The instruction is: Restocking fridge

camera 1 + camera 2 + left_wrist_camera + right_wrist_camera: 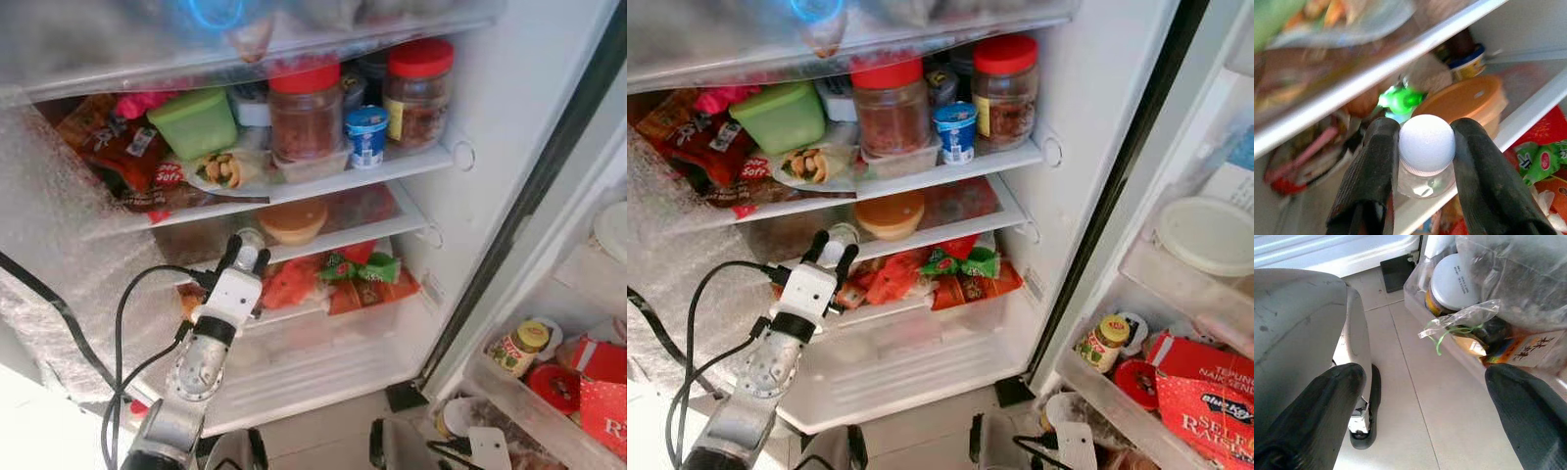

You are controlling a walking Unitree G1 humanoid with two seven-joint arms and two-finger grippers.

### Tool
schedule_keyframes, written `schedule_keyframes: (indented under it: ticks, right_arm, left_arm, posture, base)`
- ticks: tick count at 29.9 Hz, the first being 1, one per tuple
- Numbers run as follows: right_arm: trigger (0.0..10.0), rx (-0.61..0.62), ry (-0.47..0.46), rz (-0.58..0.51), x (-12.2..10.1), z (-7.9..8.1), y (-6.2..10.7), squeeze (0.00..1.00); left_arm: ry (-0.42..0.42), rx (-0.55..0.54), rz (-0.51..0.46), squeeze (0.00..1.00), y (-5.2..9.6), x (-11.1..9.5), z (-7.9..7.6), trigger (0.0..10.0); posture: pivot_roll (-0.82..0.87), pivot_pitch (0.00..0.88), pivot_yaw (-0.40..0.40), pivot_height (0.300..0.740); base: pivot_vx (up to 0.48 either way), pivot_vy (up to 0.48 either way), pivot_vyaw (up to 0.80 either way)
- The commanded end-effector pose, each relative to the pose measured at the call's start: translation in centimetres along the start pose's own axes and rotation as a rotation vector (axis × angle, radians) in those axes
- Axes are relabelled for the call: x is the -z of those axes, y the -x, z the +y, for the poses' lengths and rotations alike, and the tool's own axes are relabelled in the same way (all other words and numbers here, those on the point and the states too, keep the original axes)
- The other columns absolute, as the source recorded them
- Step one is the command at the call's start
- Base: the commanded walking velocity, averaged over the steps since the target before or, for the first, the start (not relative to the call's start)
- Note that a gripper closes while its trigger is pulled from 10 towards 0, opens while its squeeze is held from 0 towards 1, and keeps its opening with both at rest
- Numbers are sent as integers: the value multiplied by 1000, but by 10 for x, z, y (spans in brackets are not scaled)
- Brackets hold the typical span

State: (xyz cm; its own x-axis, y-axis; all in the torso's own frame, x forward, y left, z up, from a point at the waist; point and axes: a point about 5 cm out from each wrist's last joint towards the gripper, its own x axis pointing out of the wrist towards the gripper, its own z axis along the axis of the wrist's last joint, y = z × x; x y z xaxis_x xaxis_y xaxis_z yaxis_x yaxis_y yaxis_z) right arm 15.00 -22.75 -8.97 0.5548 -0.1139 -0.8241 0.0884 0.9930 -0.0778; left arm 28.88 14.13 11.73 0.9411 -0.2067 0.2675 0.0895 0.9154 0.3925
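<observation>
Left gripper [1425, 161] pinching white-capped bottle [1426, 147] at fridge shelf [323, 240], apparently beside orange container [1469, 100], right gripper [1425, 416] spread.

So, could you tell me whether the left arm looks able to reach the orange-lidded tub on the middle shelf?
Probably not yet: the left pincer is shut on a white-capped bottle, though the orange-lidded tub sits just beyond it, unobstructed.
</observation>
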Motion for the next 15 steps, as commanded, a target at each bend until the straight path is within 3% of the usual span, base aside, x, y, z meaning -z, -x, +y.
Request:
schedule_keyframes:
  ticks: [1, 9, 15]
  right_arm:
    - [10000, -26, -16, 11, 5, 7, 0, 0]
    - [10000, -26, -17, 5, 5, 6, 1, 0]
    - [10000, -23, -12, 9, 6, 3, 1, 0]
  left_arm:
    - [52, -67, 3, 0, -2, 3, 12, 10000]
    - [177, -146, 28, 0, -5, 18, 26, 10000]
    - [298, -145, 57, 0, -13, 25, 25, 10000]
  posture:
    - [-69, 64, 58, 615]
    - [-82, 74, 46, 615]
    - [-89, 82, 41, 615]
  base:
    - [0, 0, 0]
    - [0, 0, 0]
    - [0, 0, 0]
